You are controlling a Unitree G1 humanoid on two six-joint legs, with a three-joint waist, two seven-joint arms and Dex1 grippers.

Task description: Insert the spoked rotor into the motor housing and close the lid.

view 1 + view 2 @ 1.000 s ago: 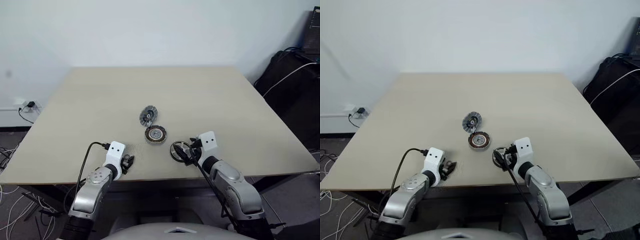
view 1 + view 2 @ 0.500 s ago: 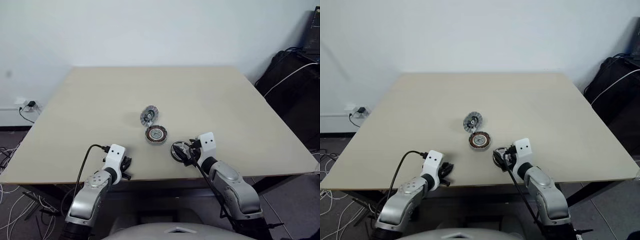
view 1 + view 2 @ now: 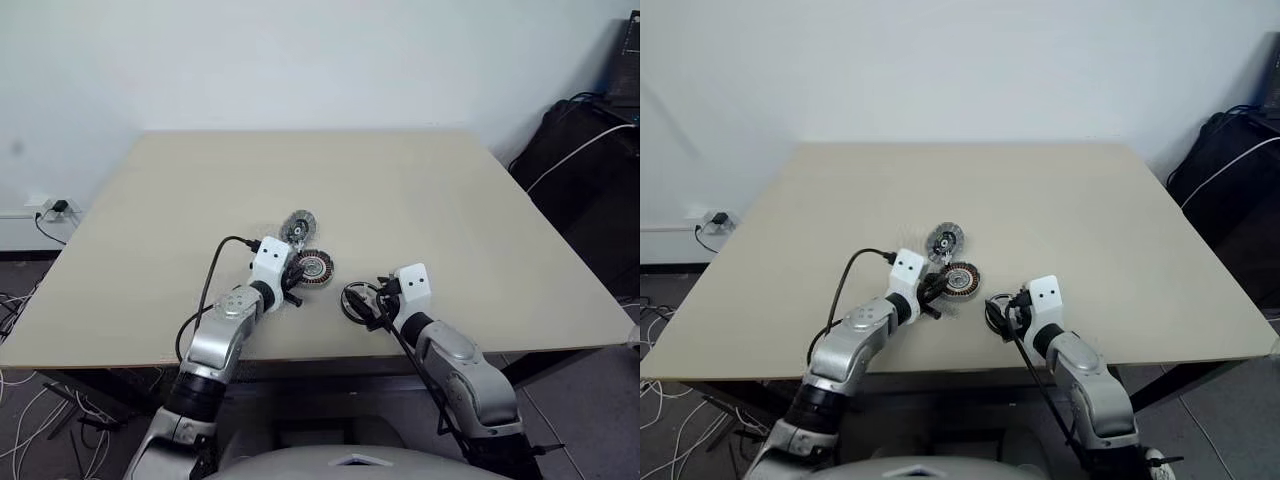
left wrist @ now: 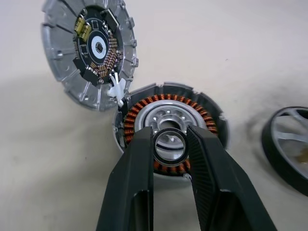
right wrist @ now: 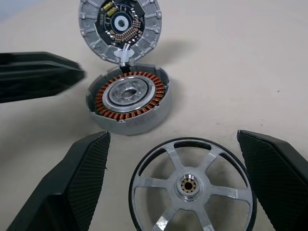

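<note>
The motor housing point(image 3: 313, 267), a grey cup with copper windings point(image 4: 139, 108), sits mid-table. Its lid point(image 3: 296, 228) leans tilted just behind it, circuit-board face point(image 4: 89, 48) showing, joined to the housing by a white clip. My left gripper point(image 3: 293, 283) hovers at the housing's near-left side, shut on a small dark ring point(image 4: 171, 160) held over the silvery centre. The spoked rotor point(image 5: 192, 185) lies flat on the table to the housing's right. My right gripper point(image 5: 173, 137) stands open with a finger on either side of the rotor, not touching it.
The beige table point(image 3: 450, 200) stretches wide behind the parts. Its front edge runs close under both arms. A black bag point(image 3: 585, 150) with cables stands off the table's right side. A wall socket point(image 3: 55, 210) is low at the left.
My left arm has lifted from the table's near-left edge and swung forward and right to the housing. The right arm and the rotor have stayed put.
</note>
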